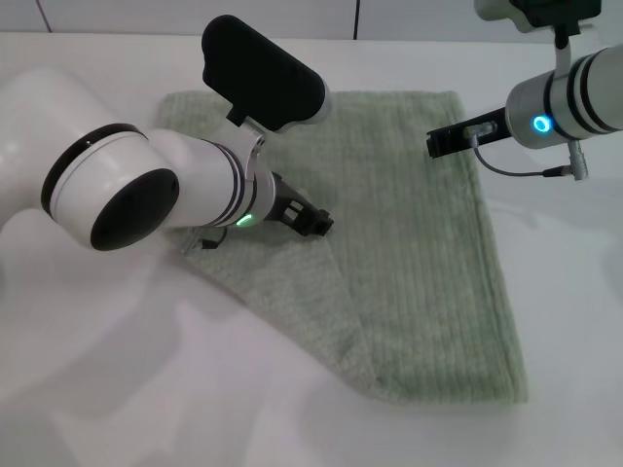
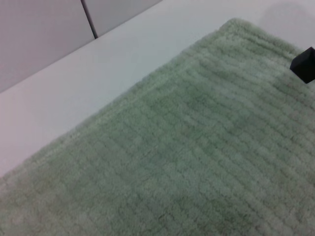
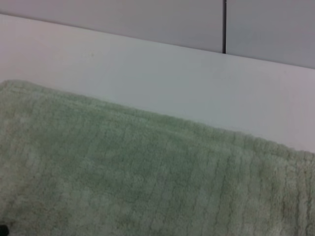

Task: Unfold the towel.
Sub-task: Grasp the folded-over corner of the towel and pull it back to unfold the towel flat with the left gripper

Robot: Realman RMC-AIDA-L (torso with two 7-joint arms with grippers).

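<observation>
The pale sage-green towel [image 1: 419, 253] lies flat on the white table, its ribbed pile filling the left wrist view [image 2: 197, 162] and the right wrist view [image 3: 123, 172]. A diagonal crease runs from its middle toward the near edge, and a flap lies left of that crease. My left gripper [image 1: 313, 220] hovers low over the towel's middle, at the top of the crease. My right gripper [image 1: 446, 143] hangs over the towel's far right edge. Its dark tip [image 2: 305, 65] shows in the left wrist view.
The white table [image 1: 117, 389] spreads around the towel, with bare surface at the near left and the right. A pale panelled wall [image 3: 147, 19] with a dark seam rises behind the table's far edge.
</observation>
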